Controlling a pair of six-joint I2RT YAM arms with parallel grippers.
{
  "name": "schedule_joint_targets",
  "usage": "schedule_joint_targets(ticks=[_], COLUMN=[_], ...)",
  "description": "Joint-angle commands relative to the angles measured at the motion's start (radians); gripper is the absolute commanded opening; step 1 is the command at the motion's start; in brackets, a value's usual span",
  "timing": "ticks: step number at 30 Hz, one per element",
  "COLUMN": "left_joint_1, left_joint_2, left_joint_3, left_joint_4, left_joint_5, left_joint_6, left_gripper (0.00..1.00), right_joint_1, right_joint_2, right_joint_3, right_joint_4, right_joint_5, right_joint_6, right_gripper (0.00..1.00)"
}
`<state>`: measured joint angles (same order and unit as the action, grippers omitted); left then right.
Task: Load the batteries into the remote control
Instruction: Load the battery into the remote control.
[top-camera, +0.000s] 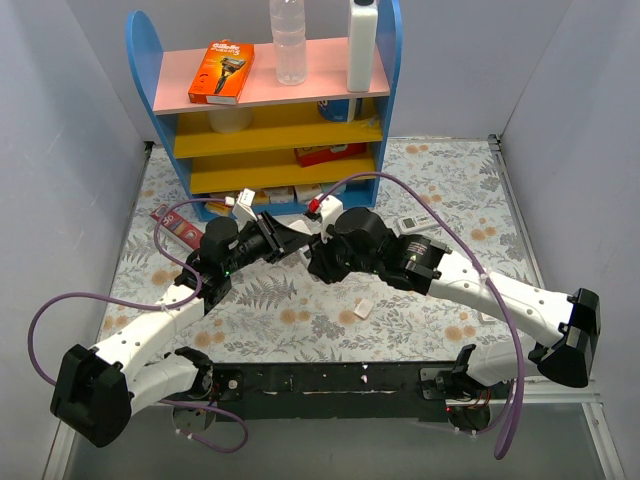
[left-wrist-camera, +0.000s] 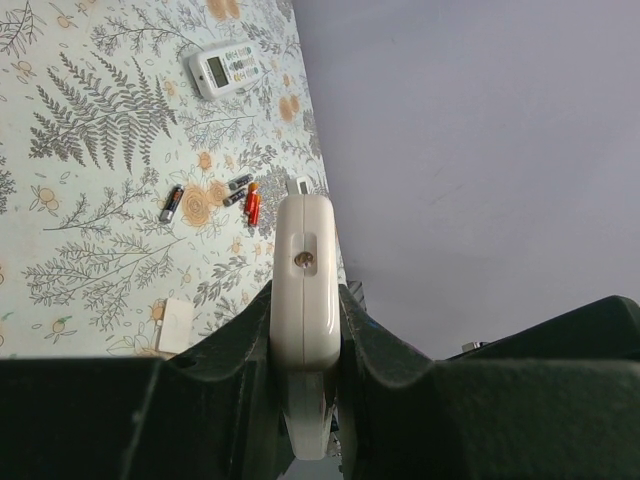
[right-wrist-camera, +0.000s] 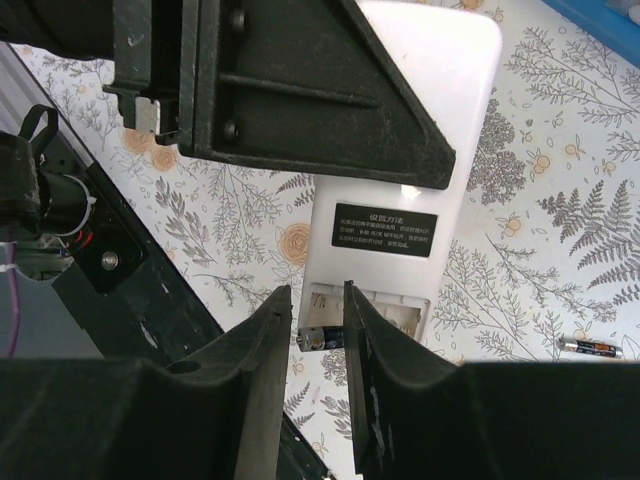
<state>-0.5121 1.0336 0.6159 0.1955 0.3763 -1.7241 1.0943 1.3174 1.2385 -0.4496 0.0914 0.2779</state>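
Overhead plus wrist close-ups sharing remote control (right-wrist-camera: 385, 272)

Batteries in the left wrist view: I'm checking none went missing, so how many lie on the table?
5: one dark battery alone on the left; two smaller dark ones side by side; two red-wrapped ones just right of them. The held remote control may hide others.

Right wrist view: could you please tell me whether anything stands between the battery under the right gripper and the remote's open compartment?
Nothing visible does. The battery, under the part-open right gripper, is at the uncovered compartment of the remote control. The left gripper clamps the remote higher up, above the label.
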Motion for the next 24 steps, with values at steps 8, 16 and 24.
schedule_joint_targets(ticks=[8,16,24], left_joint_1=[0.006,0.007,0.006], left_joint_2=[-0.043,-0.041,-0.046], left_joint_3=[0.002,0.010,0.010], left_joint_4=[0.001,-0.010,-0.010], left_joint_5=[-0.036,-0.048,-0.048], left_joint_6=[-0.005,-0.008,-0.011], left_gripper=[0.00,0.00,0.00], right_joint_1=[0.004,0.004,0.004], right_joint_2=[-0.052,-0.049,-0.043], right_joint_3=[0.053,0.041,0.024], right_joint_4=[-0.035,-0.049,-0.038], right_joint_5=[-0.033,-0.064,-0.035], right_joint_6=[-0.032,-0.029,-0.032], right_gripper=[0.35,0.35,0.33])
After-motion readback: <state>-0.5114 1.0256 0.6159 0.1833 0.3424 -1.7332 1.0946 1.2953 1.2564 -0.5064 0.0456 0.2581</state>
